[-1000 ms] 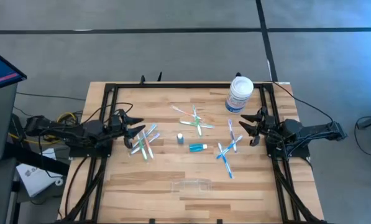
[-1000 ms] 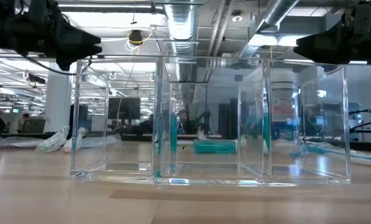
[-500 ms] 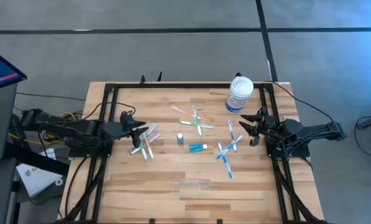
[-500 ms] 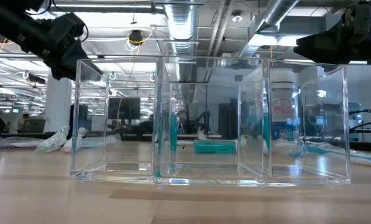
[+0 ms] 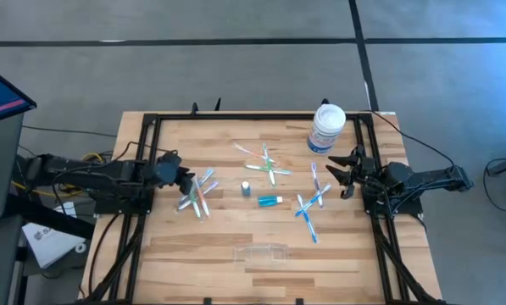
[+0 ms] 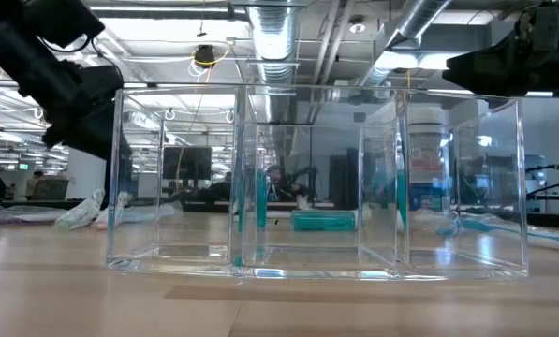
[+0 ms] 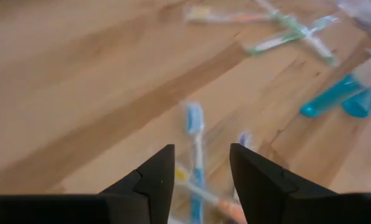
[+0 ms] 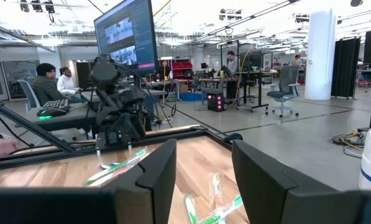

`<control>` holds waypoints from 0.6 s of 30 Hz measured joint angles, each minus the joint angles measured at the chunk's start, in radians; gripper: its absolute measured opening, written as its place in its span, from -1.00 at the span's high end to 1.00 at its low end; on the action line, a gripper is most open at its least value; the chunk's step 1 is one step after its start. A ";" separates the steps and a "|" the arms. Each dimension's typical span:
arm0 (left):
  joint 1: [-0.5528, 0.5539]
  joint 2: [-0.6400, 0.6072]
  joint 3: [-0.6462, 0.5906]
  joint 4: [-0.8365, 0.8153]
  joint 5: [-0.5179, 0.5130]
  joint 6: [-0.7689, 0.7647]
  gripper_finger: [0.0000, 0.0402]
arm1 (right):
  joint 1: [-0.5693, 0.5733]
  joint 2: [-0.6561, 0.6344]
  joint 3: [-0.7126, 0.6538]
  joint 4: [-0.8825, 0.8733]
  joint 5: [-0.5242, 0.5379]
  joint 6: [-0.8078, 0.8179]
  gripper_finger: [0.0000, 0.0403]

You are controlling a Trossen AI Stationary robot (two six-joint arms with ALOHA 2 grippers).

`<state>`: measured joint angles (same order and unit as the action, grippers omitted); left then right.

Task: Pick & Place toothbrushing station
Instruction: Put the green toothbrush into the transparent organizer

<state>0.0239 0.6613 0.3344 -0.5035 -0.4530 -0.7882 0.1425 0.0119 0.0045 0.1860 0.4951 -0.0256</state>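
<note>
On the wooden table, the left gripper is at about nine o'clock from the table's middle, tipped down over a small pile of toothbrushes, its fingers parted with a clear gap and nothing between them; in its wrist view a blue toothbrush lies on the wood straight ahead of the open fingers. The right gripper waits near the three o'clock edge, raised off the table, fingers also spread and empty. The clear tray sits by itself toward six o'clock, well apart from both grippers; the low view shows it divided into compartments, with nothing visible inside them. A crossed group of green toothbrushes lies toward twelve o'clock, and another group of blue ones lies just in front of the right gripper. The short teal tube rests near the middle, with a small bottle just beside it. The white tub stands toward one o'clock.
</note>
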 joint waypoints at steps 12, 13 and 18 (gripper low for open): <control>0.049 0.000 -0.001 -0.060 0.014 -0.059 0.14 | 0.000 0.000 0.000 0.000 0.000 0.000 0.27; 0.049 0.000 -0.003 -0.060 0.014 -0.059 0.12 | 0.000 0.000 0.000 0.000 0.000 0.000 0.27; 0.053 0.000 -0.030 -0.074 0.010 -0.059 0.07 | 0.000 0.000 0.000 0.000 0.000 0.000 0.27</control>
<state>0.0767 0.6613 0.3042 -0.5772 -0.4435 -0.8471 0.1425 0.0118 0.0046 0.1860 0.4953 -0.0254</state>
